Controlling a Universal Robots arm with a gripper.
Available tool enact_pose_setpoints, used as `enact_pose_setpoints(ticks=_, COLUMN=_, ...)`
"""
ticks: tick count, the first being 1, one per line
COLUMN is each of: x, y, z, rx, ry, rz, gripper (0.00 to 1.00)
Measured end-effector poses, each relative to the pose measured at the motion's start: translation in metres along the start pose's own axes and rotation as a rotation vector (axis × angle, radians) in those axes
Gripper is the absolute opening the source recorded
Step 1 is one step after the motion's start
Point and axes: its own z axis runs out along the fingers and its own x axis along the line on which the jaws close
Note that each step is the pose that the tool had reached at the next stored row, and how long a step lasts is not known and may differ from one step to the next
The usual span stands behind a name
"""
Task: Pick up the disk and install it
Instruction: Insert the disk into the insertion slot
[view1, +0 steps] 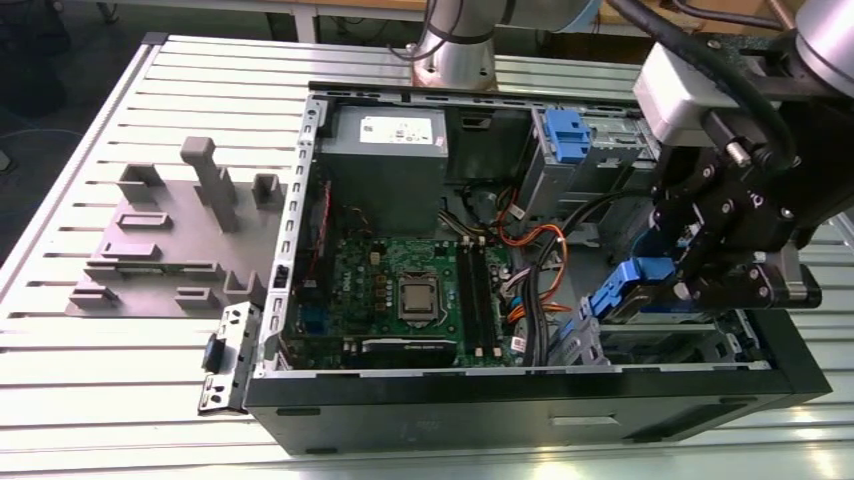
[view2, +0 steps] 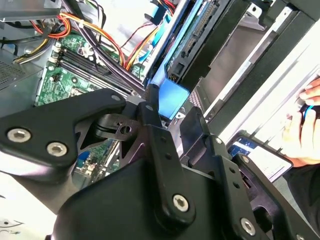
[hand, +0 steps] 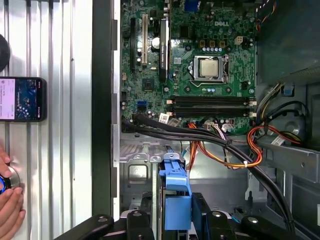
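Observation:
My gripper (view1: 697, 288) hangs inside the open computer case (view1: 534, 385), at the exterior view's right. It is part open at the disk (view1: 638, 296), which stands on edge with its blue rail (hand: 176, 187) facing the motherboard (hand: 200, 60). The disk is at the mouth of the drive cage (hand: 137, 172), beside the bundle of black and orange cables (hand: 220, 145). In both wrist views the black fingers (view2: 150, 125) stand apart on either side of the blue rail (view2: 172, 97). How deep the disk sits in the cage is hidden by the gripper.
A grey power supply box (view1: 387, 140) and a blue latch piece (view1: 567, 135) sit at the case's far end. A grey fixture (view1: 174, 240) stands on the slatted table at the exterior view's left. Beside the case lie a phone (hand: 20, 98) and a person's hand (hand: 7, 200).

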Motion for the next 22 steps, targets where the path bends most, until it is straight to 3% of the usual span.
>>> enact_pose_setpoints(ticks=7, x=-0.0001, y=0.0, z=-0.0028, rx=0.0, ry=-0.0003, rz=0.0, gripper=0.44)
enact_pose_setpoints(ticks=13, x=0.0002, y=-0.0001, z=0.0046, rx=0.0036, ry=-0.0003, rz=0.0, gripper=0.42)
enact_pose_setpoints(ticks=18, x=0.0006, y=0.0, z=0.014, rx=0.0054, ry=-0.0003, rz=0.0, gripper=0.18)
enact_pose_setpoints(ticks=22, x=0.001, y=0.0001, z=0.0212, rx=0.0054, ry=-0.0003, rz=0.0, gripper=0.11)
